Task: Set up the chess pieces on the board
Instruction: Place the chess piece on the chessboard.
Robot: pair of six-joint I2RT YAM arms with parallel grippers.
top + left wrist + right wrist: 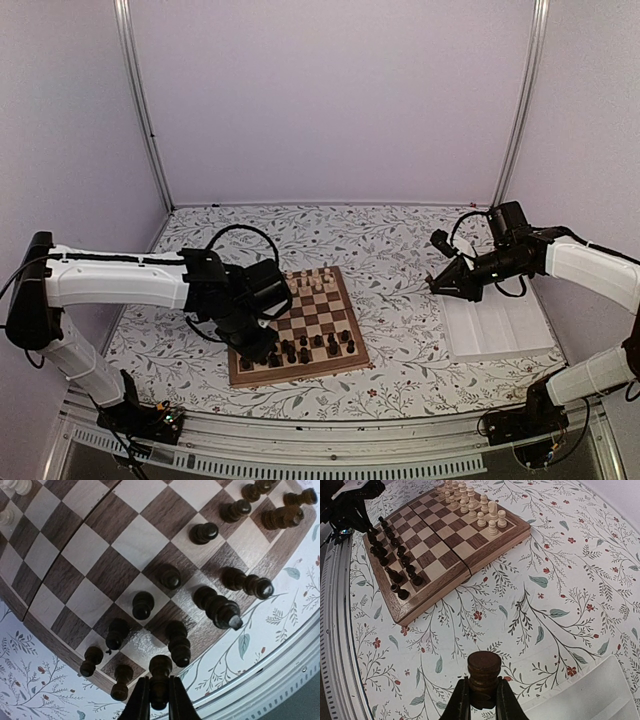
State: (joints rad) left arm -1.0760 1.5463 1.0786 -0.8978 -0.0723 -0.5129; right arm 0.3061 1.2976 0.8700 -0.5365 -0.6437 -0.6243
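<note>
— Where is the dark chessman (160,680) that is due to go down?

— At the board's (140,540) near-left corner, over the row along its near edge, beside the dark men (175,645) already standing there. The left arm's (120,280) jaws are clenched on it, one on each side of its stem. Its long axis runs roughly upright to the board. Whether its foot touches the wood I can't tell.

— And the other arm?

— A second dark chessman (484,672), flat-topped, is pinched in the right arm's (590,265) jaws. It hangs well off the board's right edge, above the flowered table (555,595) and near the white tray (500,330).

— Which way must that one travel?

— From those jaws the board lies ahead and to the left, with bare table between. The left arm is much the nearer to the dark rows, so I'd judge its piece gets settled first.

— The pale men (312,282)?

— Ranked along the board's far edge.
</note>
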